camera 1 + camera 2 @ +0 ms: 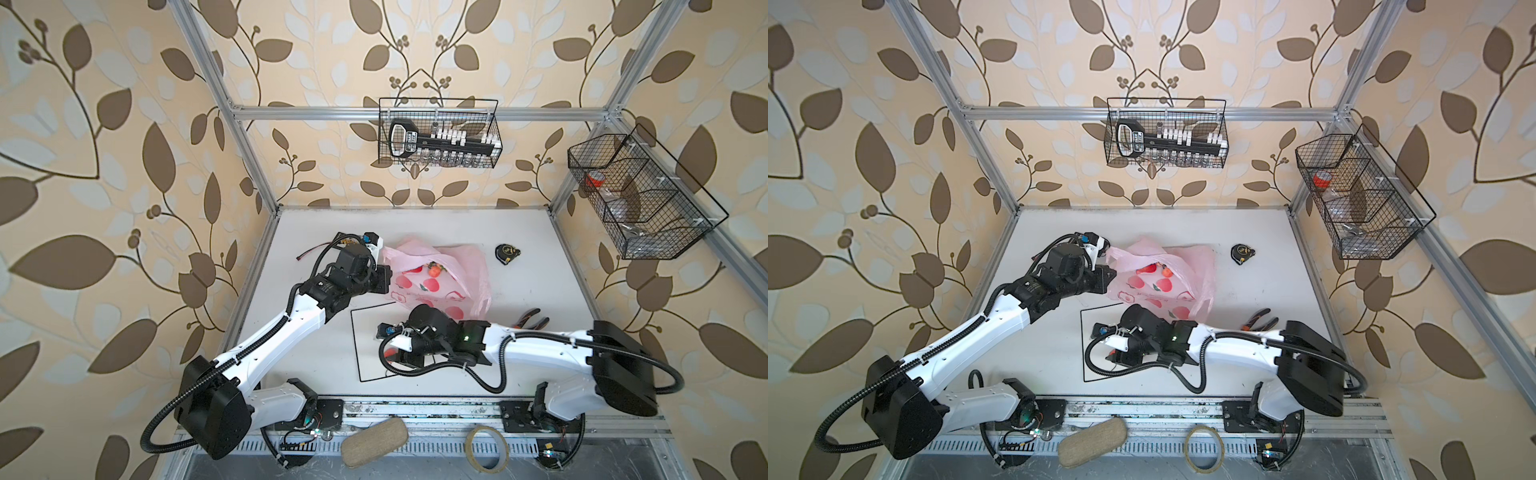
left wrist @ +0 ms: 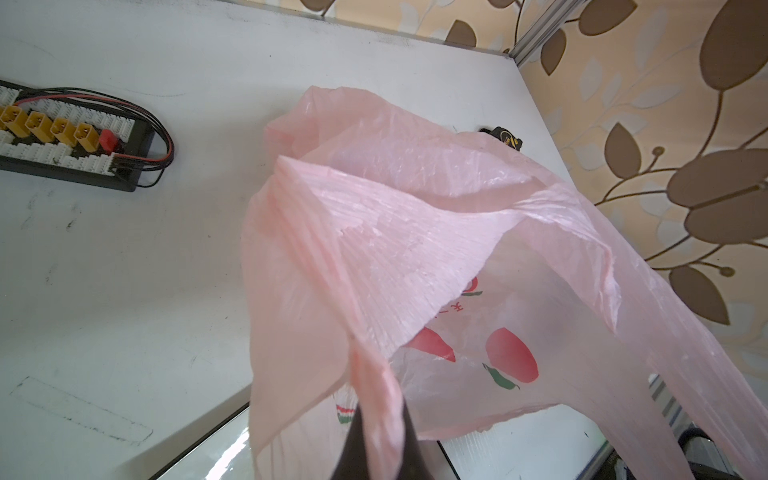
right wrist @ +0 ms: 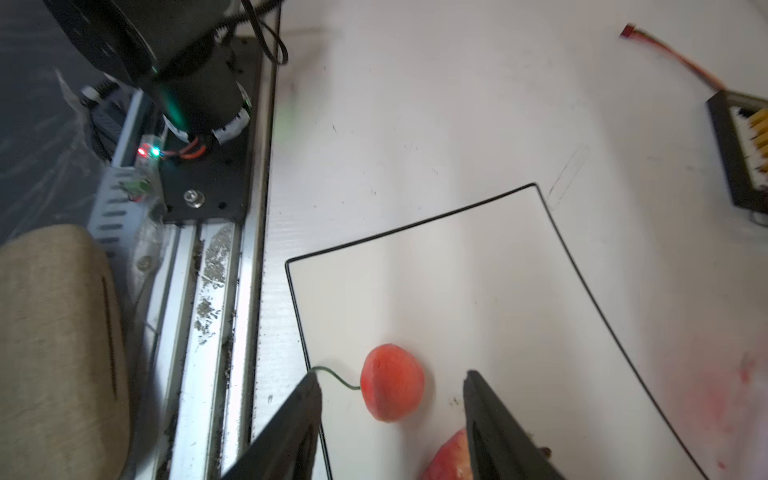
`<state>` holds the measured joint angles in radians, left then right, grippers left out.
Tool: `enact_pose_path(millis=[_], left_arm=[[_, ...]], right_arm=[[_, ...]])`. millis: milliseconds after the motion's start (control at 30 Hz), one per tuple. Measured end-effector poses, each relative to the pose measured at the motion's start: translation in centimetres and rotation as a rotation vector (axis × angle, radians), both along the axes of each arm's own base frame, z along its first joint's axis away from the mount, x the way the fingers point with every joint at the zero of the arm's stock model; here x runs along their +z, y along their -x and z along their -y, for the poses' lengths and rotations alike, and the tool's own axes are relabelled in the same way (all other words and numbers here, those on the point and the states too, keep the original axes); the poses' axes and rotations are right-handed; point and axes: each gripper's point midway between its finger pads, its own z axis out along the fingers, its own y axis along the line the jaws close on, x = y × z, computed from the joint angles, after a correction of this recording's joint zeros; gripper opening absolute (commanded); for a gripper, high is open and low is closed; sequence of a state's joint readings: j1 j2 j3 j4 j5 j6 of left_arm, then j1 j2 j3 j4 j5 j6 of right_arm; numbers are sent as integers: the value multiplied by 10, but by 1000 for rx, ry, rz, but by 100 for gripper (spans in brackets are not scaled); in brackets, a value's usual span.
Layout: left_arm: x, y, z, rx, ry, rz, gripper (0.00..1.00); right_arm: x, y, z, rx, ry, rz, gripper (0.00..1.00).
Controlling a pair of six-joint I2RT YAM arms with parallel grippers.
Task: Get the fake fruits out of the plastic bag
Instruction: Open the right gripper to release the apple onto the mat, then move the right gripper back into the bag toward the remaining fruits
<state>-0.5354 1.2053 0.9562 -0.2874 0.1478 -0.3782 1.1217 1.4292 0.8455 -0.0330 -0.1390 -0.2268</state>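
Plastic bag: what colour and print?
The plastic bag is translucent pink, printed with red peaches and green leaves; left wrist view shows it best.

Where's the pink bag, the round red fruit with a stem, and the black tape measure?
pink bag (image 2: 374,232): left wrist view, its crinkled fold.
round red fruit (image 3: 392,382): right wrist view, middle of its body.
black tape measure (image 1: 508,252): a top view, middle of its case.

1. In both top views the right gripper (image 3: 390,376) lay hidden under its own wrist; only a sliver of the orange-red fruit (image 1: 389,352) showed there.
2. In the right wrist view the red-yellow fruit (image 3: 449,459) was cut off by the picture's edge; a finger (image 3: 498,432) covered part of it.
3. The bagged fruits (image 1: 434,271) in the mouth of the plastic bag (image 1: 457,266) were too small to count.
4. Bag film was pinched in the left gripper (image 2: 376,444); its tips could not be made out.
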Motion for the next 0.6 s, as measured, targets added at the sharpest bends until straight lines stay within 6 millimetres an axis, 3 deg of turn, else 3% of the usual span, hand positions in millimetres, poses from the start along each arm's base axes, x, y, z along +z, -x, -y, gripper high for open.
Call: enact_pose_path(millis=[133, 300, 467, 600], left_arm=[[0, 0, 0, 0, 0, 0, 0], [0, 0, 0, 0, 0, 0, 0], [0, 0, 0, -2, 1, -1, 0], [0, 0, 1, -4, 3, -2, 0]], right_arm=[[42, 4, 14, -37, -111, 17, 50], [71, -3, 35, -160, -196, 33, 44], [97, -30, 59, -384, -276, 64, 41], [103, -68, 85, -633, -308, 29, 41]])
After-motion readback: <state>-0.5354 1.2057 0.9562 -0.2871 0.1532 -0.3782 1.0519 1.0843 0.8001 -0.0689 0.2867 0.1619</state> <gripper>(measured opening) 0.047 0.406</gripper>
